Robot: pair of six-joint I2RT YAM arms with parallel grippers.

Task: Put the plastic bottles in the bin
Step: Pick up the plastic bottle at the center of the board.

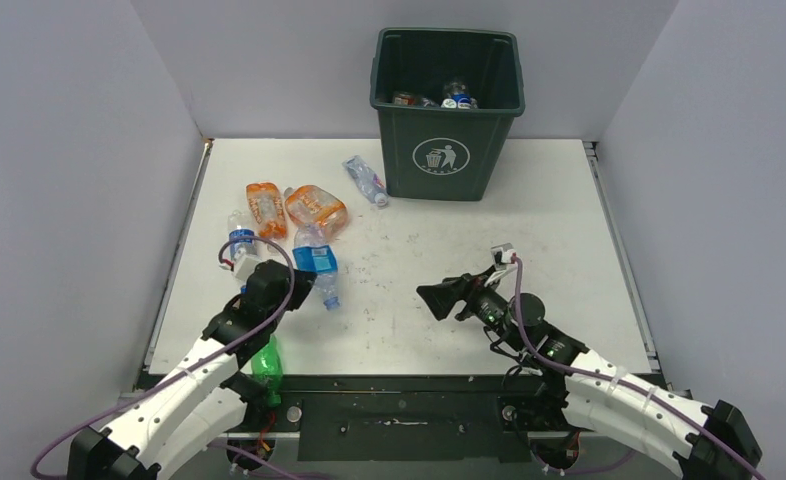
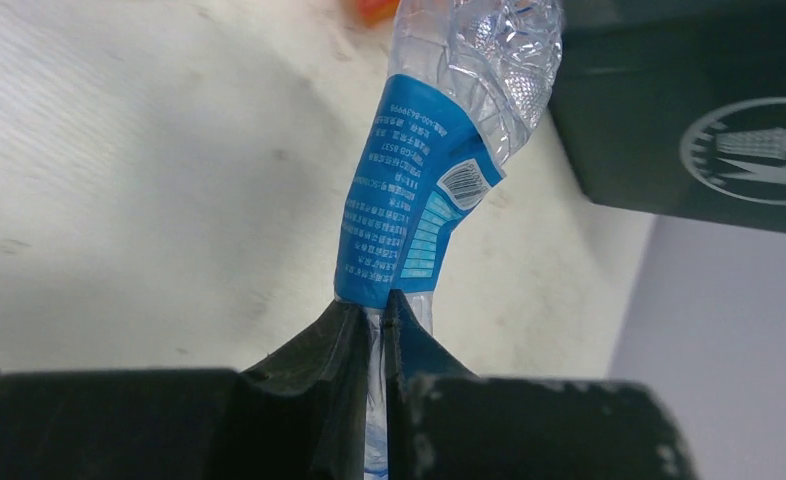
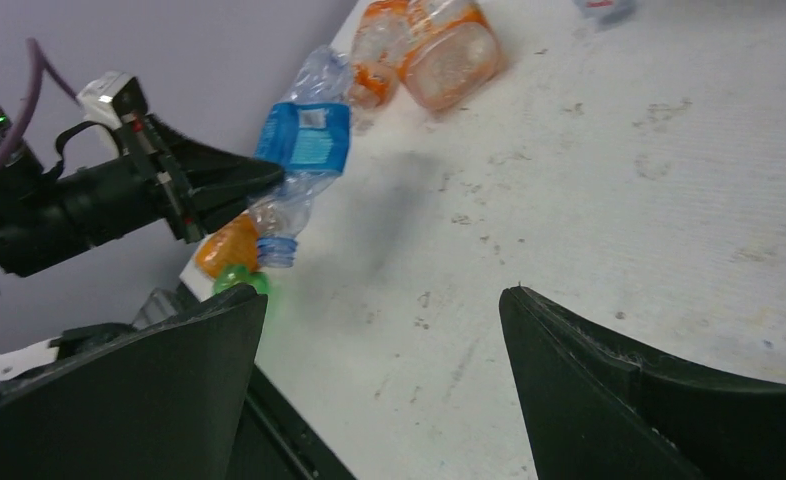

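The left end effector (image 2: 379, 305) is clamped on a crushed clear plastic bottle with a blue label (image 2: 419, 190), pinching it beside the label, likely for a secure carry. The right end effector (image 3: 381, 295) gapes wide, empty. Beyond, two orange crushed bottles (image 1: 314, 208) lie on the white surface (image 1: 529, 200). The tall dark green bin (image 1: 449, 150) behind holds a few more bottles (image 1: 457, 97).

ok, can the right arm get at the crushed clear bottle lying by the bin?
Probably yes. The right hand is open and empty, with only bare white table between it and the crushed clear plastic bottle. The dark green plastic bin close beside it may crowd the approach.
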